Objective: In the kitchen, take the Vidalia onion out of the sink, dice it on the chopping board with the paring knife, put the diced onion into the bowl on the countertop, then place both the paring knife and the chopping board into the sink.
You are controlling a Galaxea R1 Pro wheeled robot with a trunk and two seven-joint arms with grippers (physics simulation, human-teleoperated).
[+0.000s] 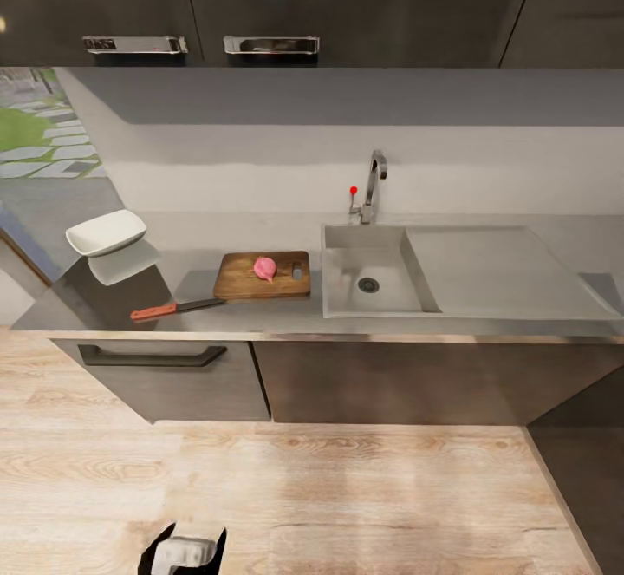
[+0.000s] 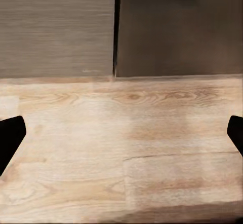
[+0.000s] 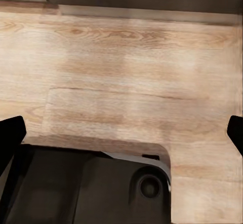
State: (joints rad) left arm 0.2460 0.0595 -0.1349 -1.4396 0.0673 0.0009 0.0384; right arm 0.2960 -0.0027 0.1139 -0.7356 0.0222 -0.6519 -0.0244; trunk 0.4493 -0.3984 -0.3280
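Dark grey cabinets run above and below a long glossy grey tabletop [image 1: 286, 319], with pale wood-plank floor [image 1: 347, 488] in front of it. Set into the tabletop is the sink [image 1: 347, 293], a grey steel basin with a round drain, a flat drainboard stretching away on one side, and a curved chrome tap [image 1: 374, 180] with a red-tipped lever behind it. The basin holds nothing but its drain.

Just beside the sink, on the side away from the drainboard, lies the chopping board [image 1: 238, 278], dark brown wood with an oval hole near the end closest to the basin. The onion [image 1: 265, 268], pinkish and whole, sits on the board next to that hole. The knife [image 1: 176, 307] lies flat on the tabletop at the board's front corner, red handle pointing away from the sink, the blade tip at or very near the board's edge. Well apart, toward the far end of the tabletop, stands the white bowl [image 1: 106, 231].

Both wrist views look down at the wood floor and the cabinet fronts. The left end effector [image 2: 121, 133] is spread wide and holds nothing; the right end effector [image 3: 121, 133] is likewise spread and holds nothing, with a dark part of the robot's base [image 3: 91, 188] below it.
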